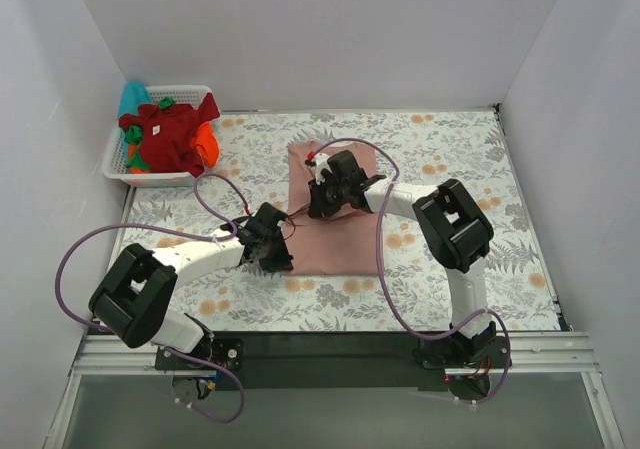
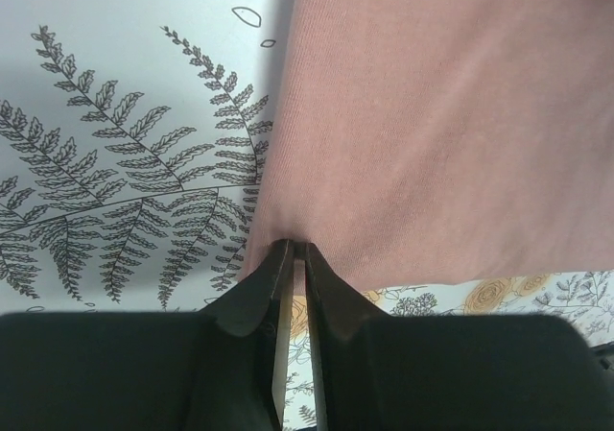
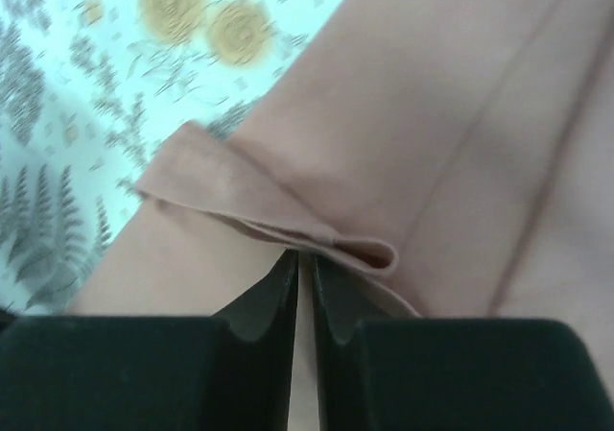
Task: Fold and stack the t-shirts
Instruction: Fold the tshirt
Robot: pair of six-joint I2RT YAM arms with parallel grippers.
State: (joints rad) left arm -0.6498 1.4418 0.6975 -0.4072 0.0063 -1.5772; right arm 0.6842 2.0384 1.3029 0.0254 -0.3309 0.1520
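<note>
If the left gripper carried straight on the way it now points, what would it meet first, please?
The pink t-shirt: the left gripper looks shut on its edge, so the cloth lies directly ahead.

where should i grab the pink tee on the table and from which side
Take the pink t-shirt by its edges: it lies flat on the tablecloth, so only the rim gives a lip. Come in low from the left at its side edge, where the left pincer pinches, and at the raised doubled fold, where the right pincer pinches.
</note>
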